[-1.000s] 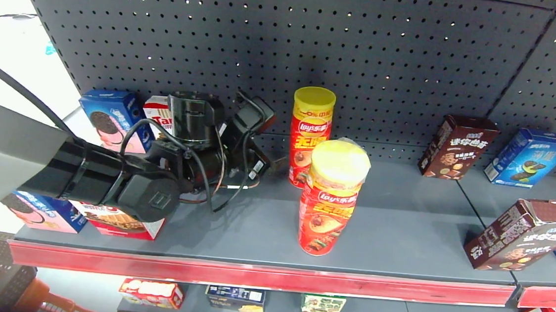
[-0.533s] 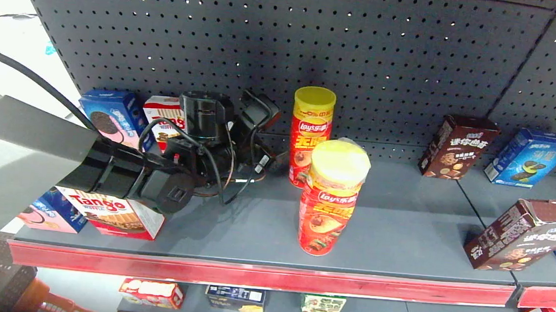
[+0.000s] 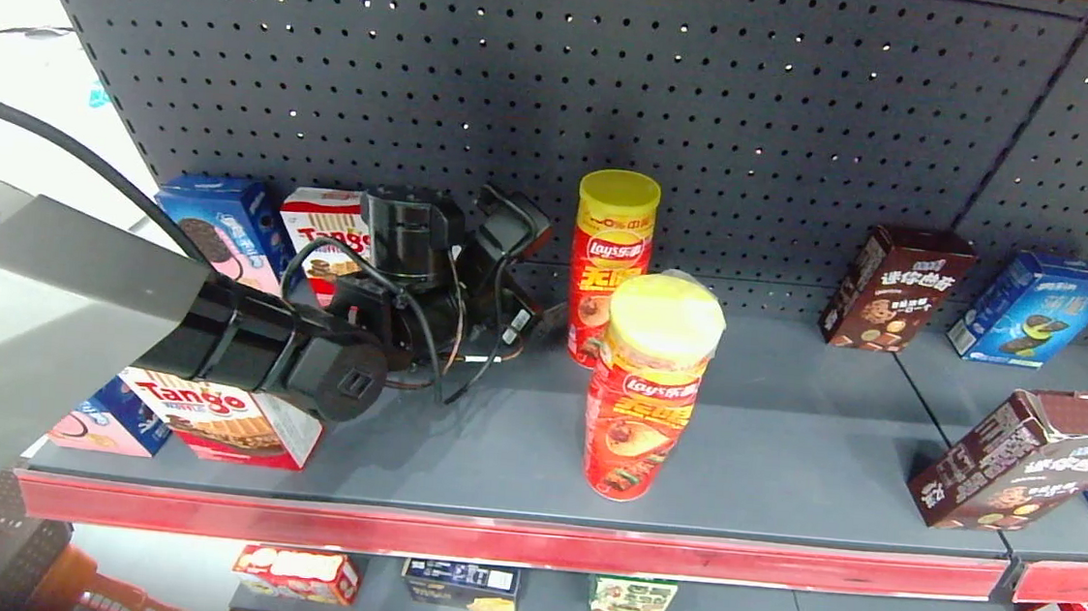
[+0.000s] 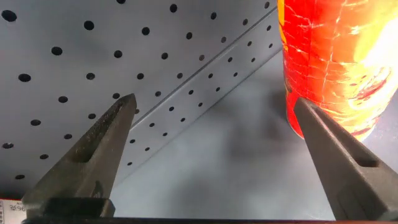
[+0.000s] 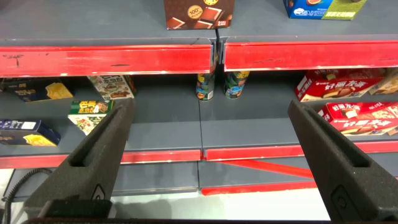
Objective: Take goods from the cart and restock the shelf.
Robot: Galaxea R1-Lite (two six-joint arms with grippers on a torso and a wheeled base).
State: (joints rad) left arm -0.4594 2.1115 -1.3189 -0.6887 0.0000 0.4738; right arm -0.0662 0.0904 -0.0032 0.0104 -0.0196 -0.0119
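Two red chip cans with yellow lids stand upright on the grey shelf [image 3: 493,457]. The rear can [image 3: 611,262] is near the pegboard and the front can [image 3: 651,392] is closer to the shelf edge. My left arm lies along the shelf from the left, and its gripper [image 3: 545,317] sits low just left of the rear can's base. In the left wrist view that gripper [image 4: 212,102] is open, with the rear can [image 4: 336,56] beside one finger and nothing between the fingers. My right gripper [image 5: 211,107] is open and empty, facing lower shelves.
Left of the arm stand a blue cookie box [image 3: 220,231] and a red-and-white wafer box [image 3: 225,412]. To the right are brown boxes [image 3: 895,287] [image 3: 1027,460] and a blue box [image 3: 1034,307]. The pegboard wall [image 3: 523,80] closes the back. Bare shelf lies between the cans and the brown boxes.
My left arm has slid further right along the shelf, bringing its gripper closer to the rear can. The rear can sits a touch further right. The front can has not moved.
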